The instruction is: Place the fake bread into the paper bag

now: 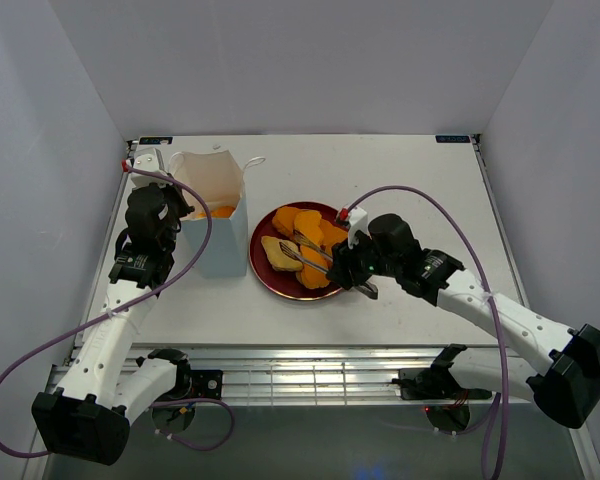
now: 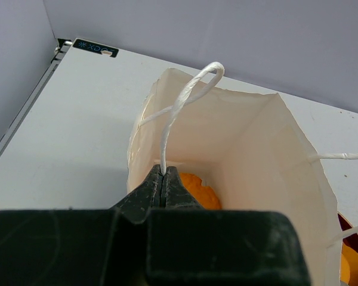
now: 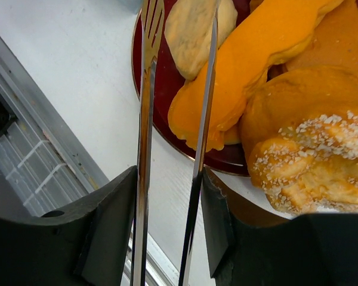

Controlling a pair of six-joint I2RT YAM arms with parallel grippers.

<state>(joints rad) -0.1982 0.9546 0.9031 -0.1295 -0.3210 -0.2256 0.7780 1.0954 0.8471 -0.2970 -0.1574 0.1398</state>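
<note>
Steel tongs (image 3: 144,119) over fake bread (image 3: 256,53)

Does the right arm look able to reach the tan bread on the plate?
Probably yes: the right end effector holds tongs whose tips straddle the tan bread on the plate, and nothing lies between them.

The fake bread (image 1: 307,222) is glossy orange and golden-tan, one piece speckled white; the plate (image 1: 271,281) dark red, paper bag (image 1: 225,248) light blue, tongs (image 3: 145,119) silver, fingers (image 3: 107,229) black.
</note>
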